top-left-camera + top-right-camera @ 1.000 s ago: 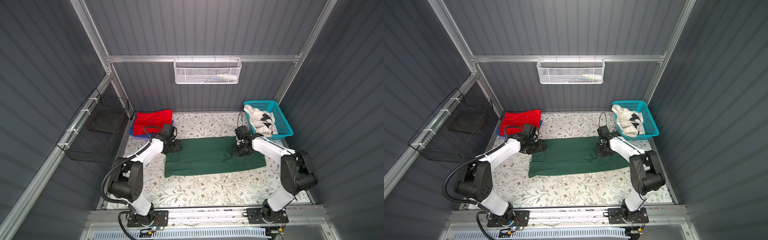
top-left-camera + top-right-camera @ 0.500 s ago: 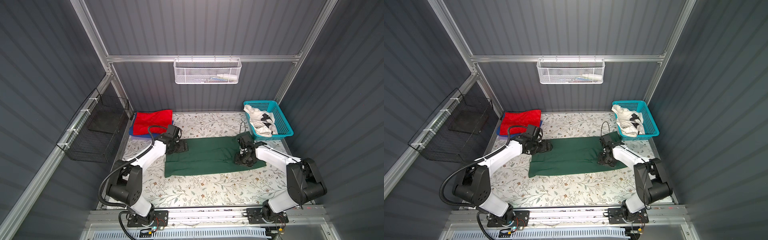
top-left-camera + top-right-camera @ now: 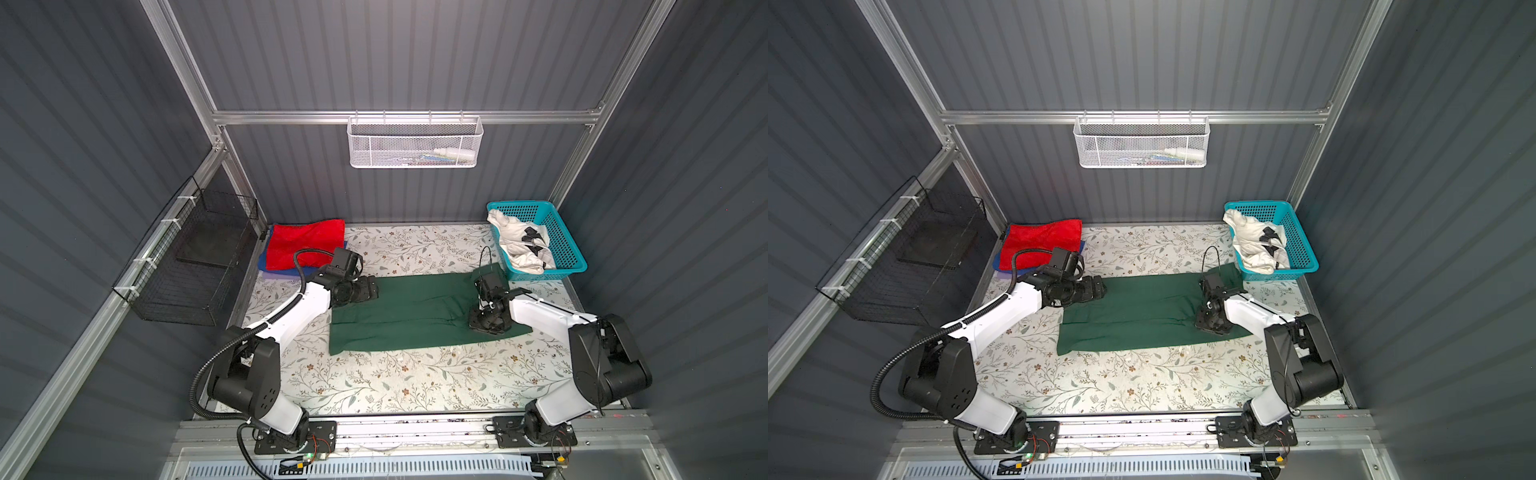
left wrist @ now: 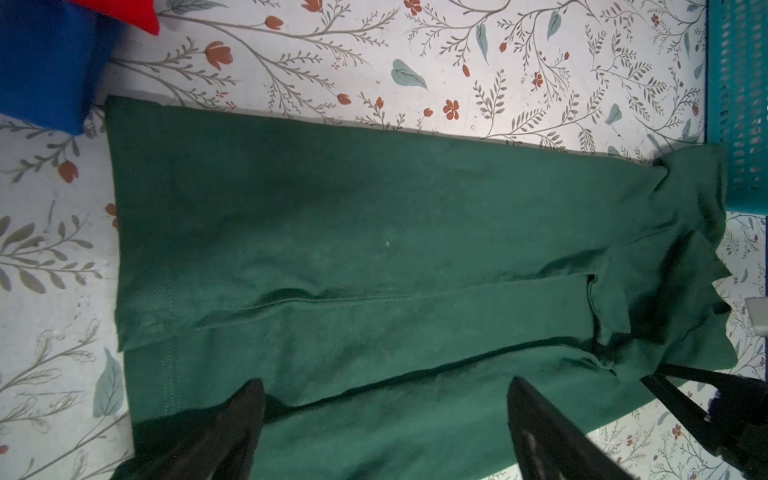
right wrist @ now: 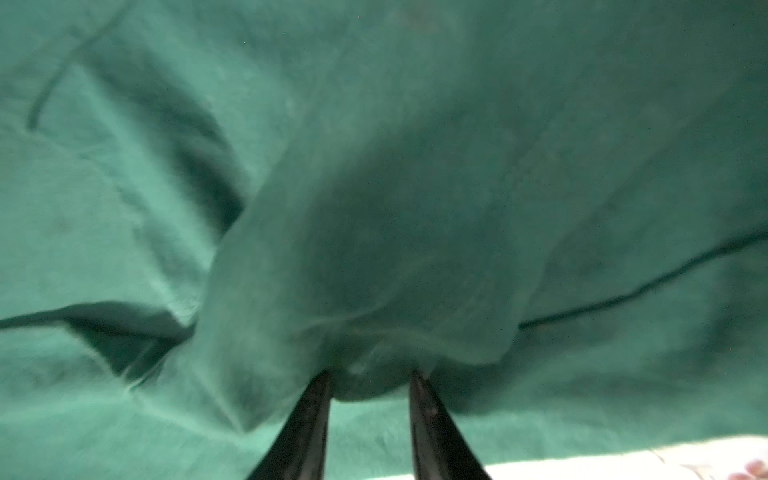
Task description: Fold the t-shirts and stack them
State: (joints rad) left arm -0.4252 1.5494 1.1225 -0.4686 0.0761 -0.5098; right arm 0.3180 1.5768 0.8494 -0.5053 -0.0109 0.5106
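Length of green shirt (image 3: 407, 316) runs left-to-right across the worktop (image 3: 395, 382) at mid-frame, with left gripper (image 4: 384, 386) spread empty over its left end and right gripper (image 5: 370, 374) pinching a fold at its right end.

We are looking at a floral-print table (image 3: 395, 374). A dark green t-shirt (image 3: 415, 316) is lying spread on it, stretching from under the left claw (image 4: 384, 386) to under the right claw (image 5: 370, 376). A blue t-shirt (image 4: 37, 62) is resting just behind the left claw; a turquoise basket (image 3: 544, 275) is standing beyond the right claw.
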